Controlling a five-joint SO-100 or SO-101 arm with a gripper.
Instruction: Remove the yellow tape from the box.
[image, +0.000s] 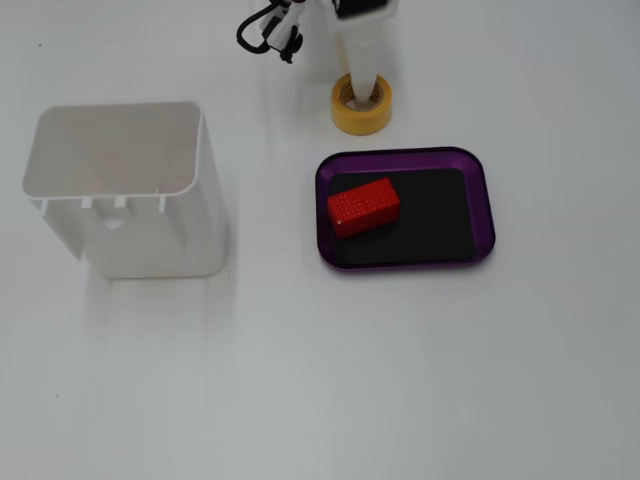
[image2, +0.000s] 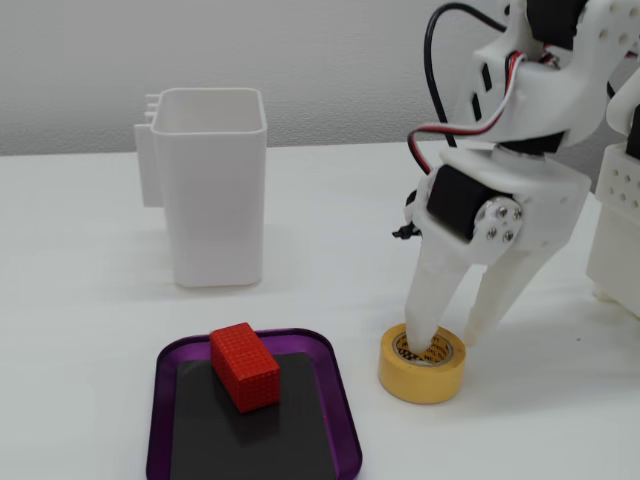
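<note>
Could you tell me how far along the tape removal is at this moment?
Mostly done: the yellow tape lies flat on the table beside the box, which holds only the red block. In hand: the gripper is open, one finger inside the roll's hole, one outside. Left: lifting the gripper clear.

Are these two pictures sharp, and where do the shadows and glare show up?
In the fixed view from above, light is even and soft; the white bin casts a faint smear of shadow toward the lower edge, and the purple tray rim shows a slight sheen. In the fixed view from the side, everything is sharp; the yellow tape and the claw leave only pale shadows on the table.
</note>
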